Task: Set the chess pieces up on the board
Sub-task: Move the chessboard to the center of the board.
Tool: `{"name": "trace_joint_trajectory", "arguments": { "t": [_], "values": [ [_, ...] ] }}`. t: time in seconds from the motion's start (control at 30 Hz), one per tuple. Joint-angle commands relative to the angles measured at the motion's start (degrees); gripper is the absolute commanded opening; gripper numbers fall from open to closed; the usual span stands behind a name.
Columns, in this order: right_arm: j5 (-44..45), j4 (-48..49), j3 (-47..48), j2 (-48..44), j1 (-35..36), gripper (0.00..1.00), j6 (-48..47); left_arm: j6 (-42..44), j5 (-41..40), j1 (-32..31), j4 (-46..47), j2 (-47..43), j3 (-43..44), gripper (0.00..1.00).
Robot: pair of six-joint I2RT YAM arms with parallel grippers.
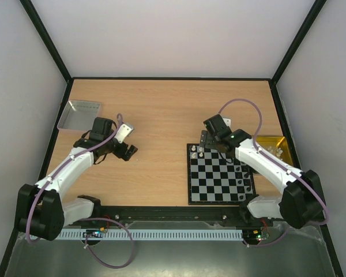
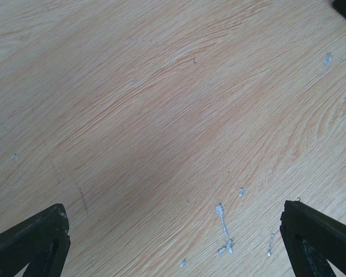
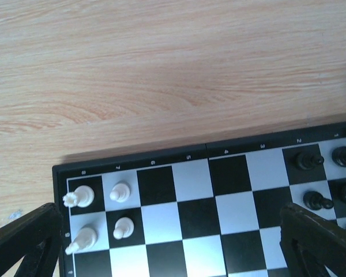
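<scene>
The checkered board (image 1: pixel 219 173) lies right of centre; its far edge shows in the right wrist view (image 3: pixel 179 156). Several white pieces (image 3: pixel 120 192) stand in its far left corner (image 1: pixel 197 152). Black pieces (image 3: pixel 307 160) stand along its right side (image 1: pixel 245 176). My right gripper (image 1: pixel 207 143) hovers over the board's far left part, open and empty (image 3: pixel 173 254). My left gripper (image 1: pixel 128 151) is open and empty over bare wood (image 2: pixel 176 248), well left of the board.
A grey metal tray (image 1: pixel 79 113) sits at the far left. A yellow tray (image 1: pixel 282 142) with a few white pieces lies right of the board, partly behind the right arm. Black frame posts edge the table.
</scene>
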Motion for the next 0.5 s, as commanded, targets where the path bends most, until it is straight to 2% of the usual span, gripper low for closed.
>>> {"name": "trace_joint_trajectory", "arguments": {
  "t": [0.0, 0.1, 0.2, 0.33, 0.47],
  "values": [
    [-2.42, -5.25, 1.65, -2.96, 0.38, 0.99, 2.38, 0.26, 0.58, -0.19, -1.41, 0.30, 1.19, 0.99],
    [-0.42, -6.89, 1.82, -4.29, 0.38, 1.00, 2.95, 0.44, 0.89, -0.19, -1.55, 0.13, 1.30, 0.94],
    [1.15, -8.07, 1.60, -5.63, 0.38, 0.97, 4.31, 0.75, 1.18, -0.27, -1.64, 0.40, 1.45, 0.83],
    [3.58, -10.35, 1.37, -7.56, -0.26, 0.89, 6.93, 0.67, 0.85, -0.26, -1.65, 0.89, 1.51, 0.83],
    [3.24, -13.76, 1.54, -10.91, -4.65, 0.82, 8.00, 0.57, 1.06, -0.55, -1.64, 0.51, 1.49, 0.83]
  ]
}}
